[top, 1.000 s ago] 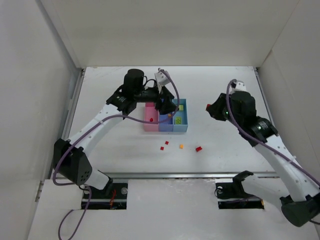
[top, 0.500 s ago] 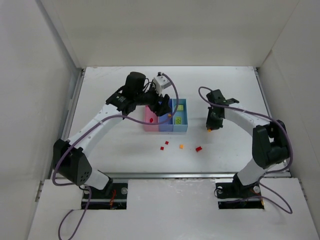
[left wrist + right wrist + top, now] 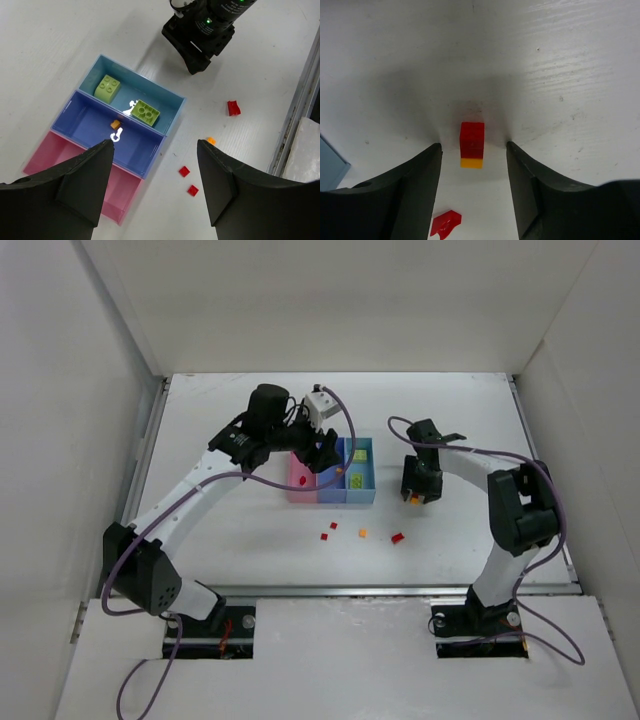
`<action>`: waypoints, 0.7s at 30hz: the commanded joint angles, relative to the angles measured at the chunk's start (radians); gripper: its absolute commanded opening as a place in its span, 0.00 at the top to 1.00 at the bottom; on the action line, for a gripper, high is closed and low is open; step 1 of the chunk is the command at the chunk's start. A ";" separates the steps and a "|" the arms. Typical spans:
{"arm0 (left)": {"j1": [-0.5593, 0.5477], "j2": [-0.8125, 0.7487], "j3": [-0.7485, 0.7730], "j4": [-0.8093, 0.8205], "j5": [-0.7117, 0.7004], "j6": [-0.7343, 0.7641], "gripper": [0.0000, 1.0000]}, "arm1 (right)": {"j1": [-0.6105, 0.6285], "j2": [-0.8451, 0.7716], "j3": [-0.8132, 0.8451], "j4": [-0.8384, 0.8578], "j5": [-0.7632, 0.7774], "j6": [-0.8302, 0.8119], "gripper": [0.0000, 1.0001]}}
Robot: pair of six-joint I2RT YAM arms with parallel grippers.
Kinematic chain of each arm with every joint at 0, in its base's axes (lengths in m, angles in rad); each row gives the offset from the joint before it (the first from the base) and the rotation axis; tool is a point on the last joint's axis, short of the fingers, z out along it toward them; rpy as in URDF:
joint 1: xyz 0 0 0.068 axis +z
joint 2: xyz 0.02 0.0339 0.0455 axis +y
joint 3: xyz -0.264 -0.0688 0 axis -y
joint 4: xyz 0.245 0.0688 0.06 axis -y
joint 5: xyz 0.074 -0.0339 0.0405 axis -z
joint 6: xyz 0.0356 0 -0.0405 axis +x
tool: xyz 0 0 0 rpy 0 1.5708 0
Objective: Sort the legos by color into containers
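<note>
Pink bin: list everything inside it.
One red lego shows on the pink bin floor from above. The left gripper hangs over its far end, and in the left wrist view its fingers cover the middle, so more could hide there.

right tool (image 3: 414, 496) lowered, astride red-orange brick (image 3: 471, 144)

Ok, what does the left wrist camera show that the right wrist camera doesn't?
Left wrist only: all three bins, two green bricks in the light-blue bin, an orange brick in the violet bin. Right wrist only: a red-on-orange stack between the open jaws. Both: the right pincer, the light-blue bin, the table.
</note>
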 commanded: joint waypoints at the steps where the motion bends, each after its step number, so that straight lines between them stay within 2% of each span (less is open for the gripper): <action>1: -0.002 -0.045 0.003 0.005 0.004 0.013 0.36 | 0.004 0.010 0.010 0.013 -0.017 -0.014 0.39; 2: -0.002 -0.045 0.003 0.005 0.004 0.013 0.36 | 0.004 0.010 0.010 0.013 -0.017 -0.014 0.35; 6: -0.002 -0.045 0.003 0.005 0.004 0.013 0.36 | -0.005 0.010 0.044 0.013 -0.005 -0.023 0.35; 8: -0.002 -0.045 0.003 0.005 0.004 0.013 0.36 | -0.005 0.019 0.056 0.003 -0.005 -0.033 0.39; 13: -0.002 -0.045 0.003 0.005 0.004 0.023 0.36 | -0.005 0.030 0.069 -0.007 0.032 -0.033 0.58; 21: -0.002 -0.045 0.003 0.005 0.004 0.032 0.36 | -0.015 0.032 0.087 -0.007 0.043 -0.042 0.53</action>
